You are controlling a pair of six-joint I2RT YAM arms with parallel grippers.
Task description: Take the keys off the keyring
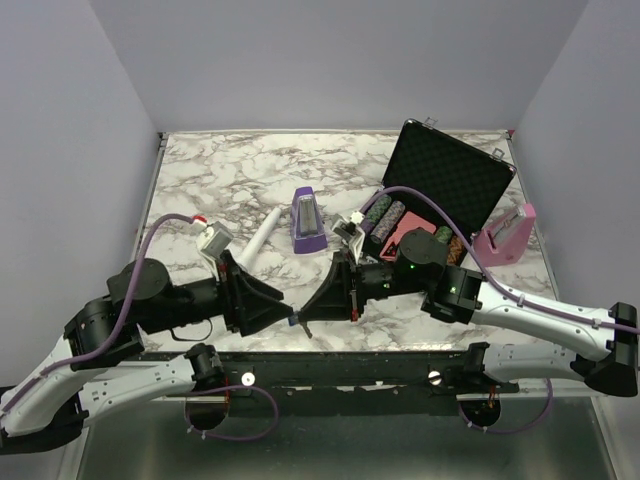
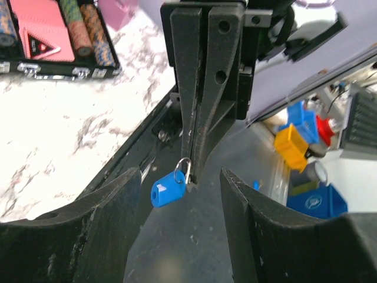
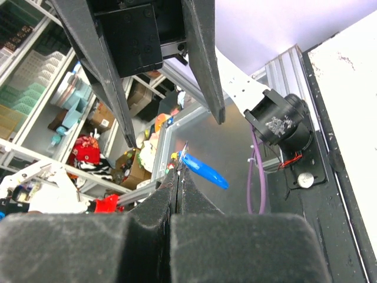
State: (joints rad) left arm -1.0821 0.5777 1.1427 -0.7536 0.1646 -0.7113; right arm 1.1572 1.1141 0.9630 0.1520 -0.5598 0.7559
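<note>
The right gripper [image 2: 189, 175] is clenched on the keyring [image 2: 184, 166] with its blue tag [image 2: 167, 191]; the left gripper [image 2: 179, 230] hangs released before it. Nothing looks detached yet, so the removal lies ahead.

Beyond the jaws on the marble desk [image 1: 230, 165] stands a purple metronome [image 1: 307, 221], a white stick [image 1: 258, 238] lying just left of it. Farther right are an open black case [image 1: 450, 180] with chips [image 1: 392, 215] and a pink metronome [image 1: 505, 236].

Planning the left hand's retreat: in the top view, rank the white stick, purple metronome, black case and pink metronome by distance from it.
1. White stick and purple metronome, just beyond the left hand: too close to call.
2. Black case, far right.
3. Pink metronome, right edge.
</note>
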